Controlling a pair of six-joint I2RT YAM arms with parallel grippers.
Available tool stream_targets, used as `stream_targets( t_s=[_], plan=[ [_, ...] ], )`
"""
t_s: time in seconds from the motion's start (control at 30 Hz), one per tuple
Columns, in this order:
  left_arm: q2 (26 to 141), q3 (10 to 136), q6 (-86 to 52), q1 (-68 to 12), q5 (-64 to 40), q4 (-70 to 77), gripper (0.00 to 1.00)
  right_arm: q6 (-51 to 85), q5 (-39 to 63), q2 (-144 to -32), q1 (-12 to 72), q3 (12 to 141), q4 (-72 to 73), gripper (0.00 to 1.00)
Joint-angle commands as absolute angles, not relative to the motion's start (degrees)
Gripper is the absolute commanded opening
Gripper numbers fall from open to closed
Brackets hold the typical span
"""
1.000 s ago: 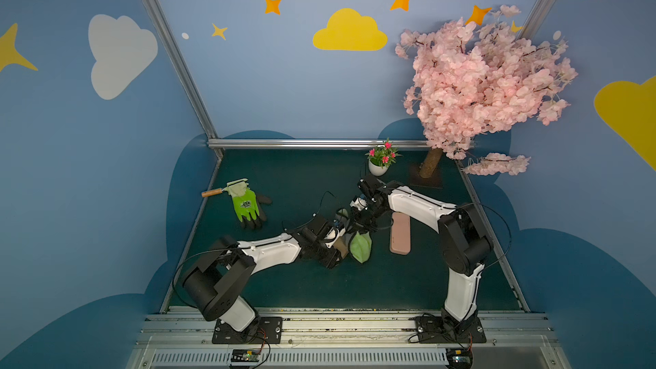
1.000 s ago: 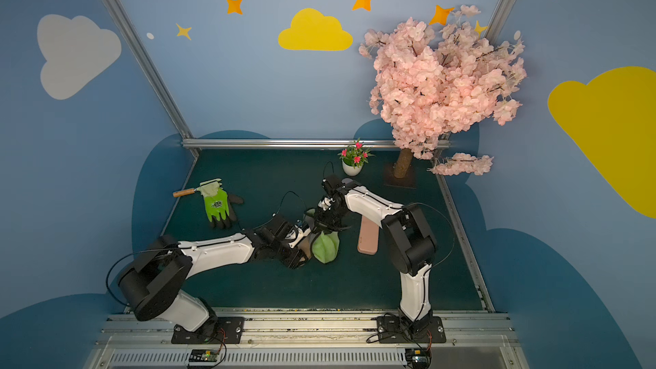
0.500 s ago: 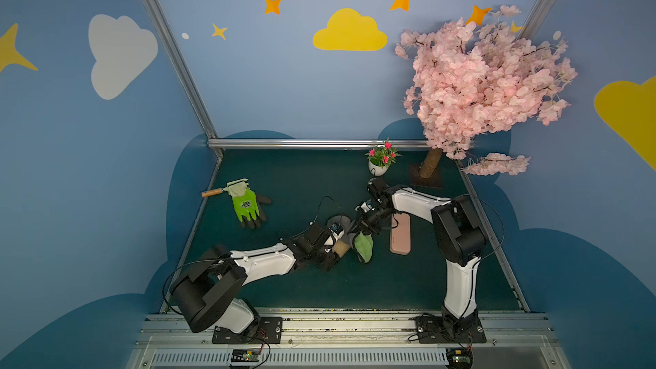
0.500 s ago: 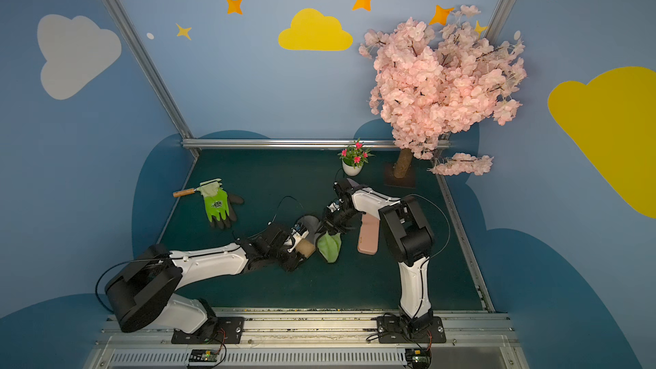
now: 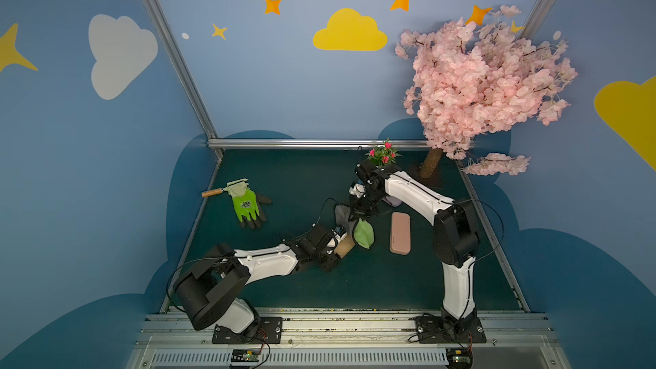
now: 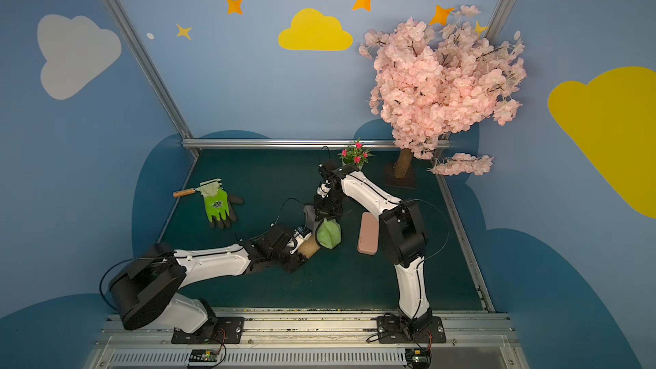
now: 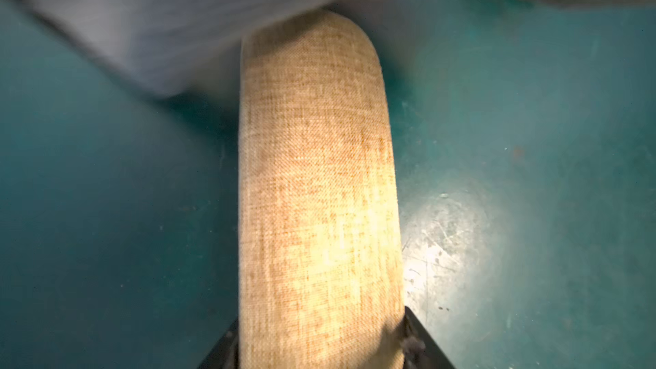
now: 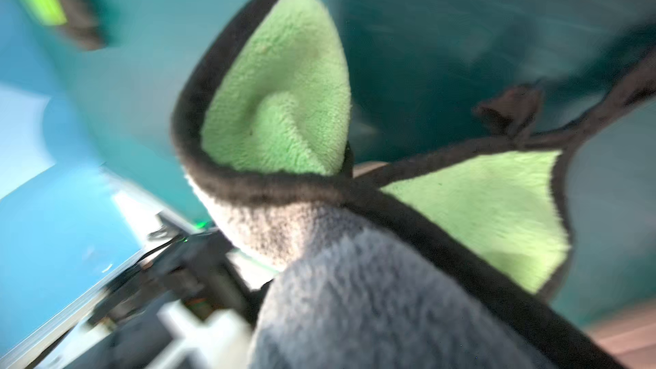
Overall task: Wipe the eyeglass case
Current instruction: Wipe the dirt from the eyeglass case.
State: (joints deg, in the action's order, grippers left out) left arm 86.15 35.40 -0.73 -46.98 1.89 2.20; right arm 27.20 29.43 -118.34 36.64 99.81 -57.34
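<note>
1. Tan woven case (image 7: 316,179) is clamped at one end in the left claw (image 7: 319,351), over the bench (image 5: 284,179), free end exposed for wiping.
2. Cloth (image 8: 284,101), pinched in the right claw (image 5: 356,216), drapes that end.

The cloth (image 5: 364,236) overlaps the eyeglass case (image 5: 346,248), with a second case (image 5: 400,232) right and a glove (image 5: 246,204) left.

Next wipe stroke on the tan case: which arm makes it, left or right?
Right. The right gripper is shut on the cloth, which drapes over the far end of the tan case. The left gripper is shut on that case, so it should only steady it.
</note>
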Motion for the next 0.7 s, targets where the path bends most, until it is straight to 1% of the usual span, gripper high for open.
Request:
stream_targets(
  t_s=[0.0,0.1,0.17,0.23,0.3,0.4,0.53,0.57,0.6,0.67],
  plan=[
    [86.08,34.18,1.97,-48.97,7.72,4.22,0.03,30.41,43.73,-123.86,39.37,95.74,-54.72,0.00],
    [84.59,32.93,2.24,-50.56,13.04,5.09,0.03,31.20,46.78,-124.09,38.96,93.35,-52.44,0.00],
    [84.13,32.61,2.16,-51.13,15.93,5.02,0.03,28.10,45.89,-124.16,38.63,93.23,-55.57,0.00],
    [83.94,32.61,1.57,-51.32,17.32,4.85,0.03,23.26,39.48,-124.22,38.22,93.47,-61.39,0.00],
    [84.23,32.78,1.05,-51.61,18.29,4.45,0.03,19.05,27.39,-124.57,36.71,93.82,-67.28,0.00],
    [84.38,32.83,0.72,-52.79,20.36,4.23,0.03,17.32,12.19,-124.33,34.21,94.25,-70.87,0.00],
    [84.77,33.11,0.52,-53.51,21.05,3.71,0.03,17.05,-2.81,-126.00,36.66,99.48,-75.38,0.00],
    [84.90,33.22,0.61,-53.68,21.15,3.69,0.03,16.98,-5.10,-127.14,37.63,101.45,-76.86,0.00],
    [85.13,33.30,0.73,-53.76,20.95,3.69,0.03,16.65,-4.92,-127.82,38.38,103.18,-77.67,0.00],
    [85.60,33.63,0.93,-53.99,20.99,3.35,0.03,16.52,-1.58,-127.86,40.11,105.96,-78.06,0.00]
  ],
)
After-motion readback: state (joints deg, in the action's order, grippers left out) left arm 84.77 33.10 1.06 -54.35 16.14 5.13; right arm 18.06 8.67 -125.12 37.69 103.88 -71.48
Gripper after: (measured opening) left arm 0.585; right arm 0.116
